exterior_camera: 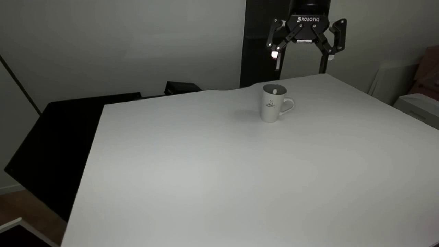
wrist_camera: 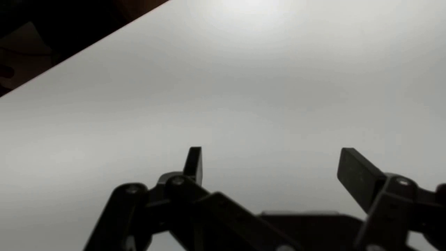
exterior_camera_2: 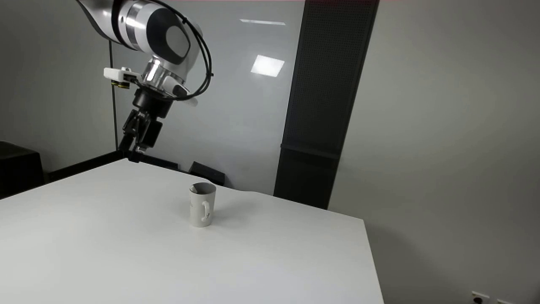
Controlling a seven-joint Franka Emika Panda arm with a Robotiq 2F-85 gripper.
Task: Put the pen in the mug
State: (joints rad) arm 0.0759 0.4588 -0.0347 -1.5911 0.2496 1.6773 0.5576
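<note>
The white mug (exterior_camera: 270, 109) stands upright on the white table in both exterior views, with its side handle and dark interior showing; it also shows in an exterior view (exterior_camera_2: 201, 211). The white end of the pen (exterior_camera: 274, 91) shows inside the mug, just below the rim. A small pale patch, likely the pen (exterior_camera_2: 194, 190), shows inside the mouth in an exterior view. The rest of the pen is hidden by the mug wall. My gripper (exterior_camera: 300, 71) is open and empty, raised near the table's far edge and apart from the mug. In the wrist view the fingers (wrist_camera: 270, 164) are wide apart over bare tabletop.
The white table (exterior_camera: 205, 171) has a far edge near the gripper (exterior_camera_2: 130, 155). A dark surface (exterior_camera: 55, 147) adjoins it on one side. A small black box (exterior_camera: 181, 87) and a tall dark panel (exterior_camera_2: 325, 105) stand behind the table.
</note>
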